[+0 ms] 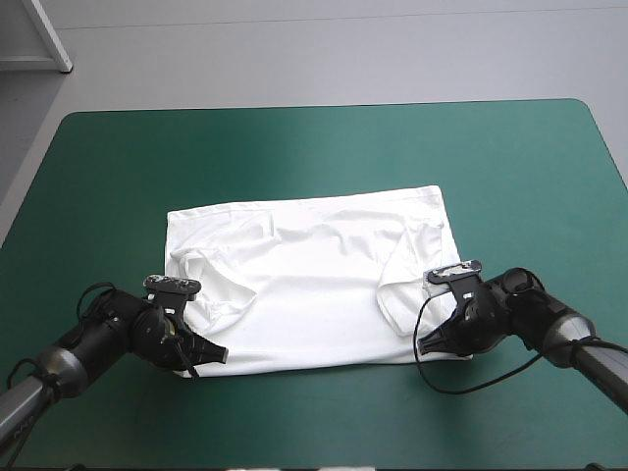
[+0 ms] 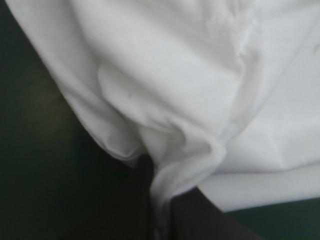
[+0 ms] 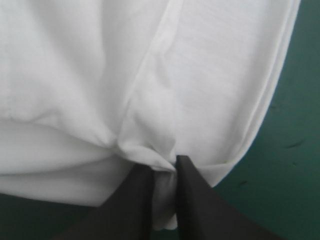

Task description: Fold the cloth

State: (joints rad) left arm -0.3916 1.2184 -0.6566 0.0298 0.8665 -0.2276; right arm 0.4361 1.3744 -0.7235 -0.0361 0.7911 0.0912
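left end effector (image 2: 161, 189), tips buried in folds, and right end effector (image 3: 164, 172) each clamp the t-shirt (image 1: 314, 285).

The table (image 1: 324, 137) has a teal-green cover with rounded far corners. A white frame (image 1: 54, 39) stands beyond its far left corner.

Wide bare teal-green cover (image 1: 324, 147) beyond and beside the T-shirt (image 1: 314, 285)

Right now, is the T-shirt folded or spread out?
Mostly spread: the T-shirt lies flat on the teal-green cover, sleeves turned inward; left gripper and right gripper pinch its near corners.
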